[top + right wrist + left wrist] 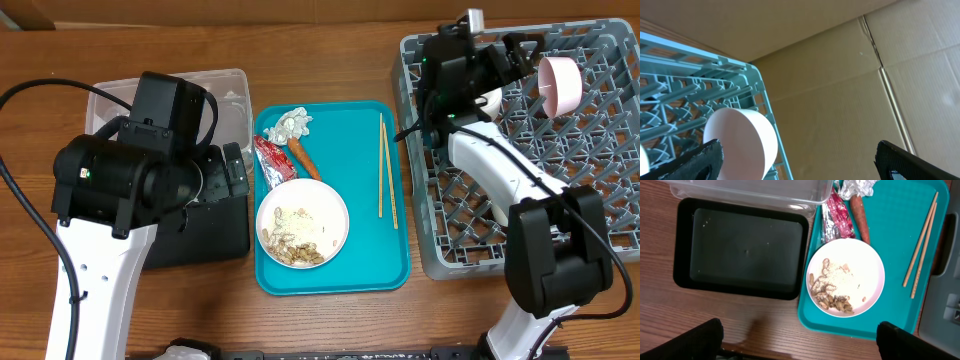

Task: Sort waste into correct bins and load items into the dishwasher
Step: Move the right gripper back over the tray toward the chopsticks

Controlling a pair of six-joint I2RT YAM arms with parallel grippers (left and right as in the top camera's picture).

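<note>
Pink bowl (560, 82) on edge at the 1 o'clock corner of the rack (600, 200), both grippers empty.
The right gripper (797, 157) has its jaws spread wide beside the smooth, round bowl. The bowl is propped between grey plastic pegs near the rim, so a brush from a finger could probably roll it over. The left gripper (800, 340), also spread and gripping nothing, hovers above the black tray (742, 247). At its 3 o'clock, the glossy white plate (845, 277) carries loose beige crumbs that may spill if tipped.

Soft, even room light; the pictures are mostly sharp.
In the left wrist view the black tray (745, 250) carries a dull sheen, a faint shadow lies on the bench (660, 315) at 7 o'clock, and the left tool's fingers (685, 342) at 5 and 7 o'clock are dark and blurred.
</note>
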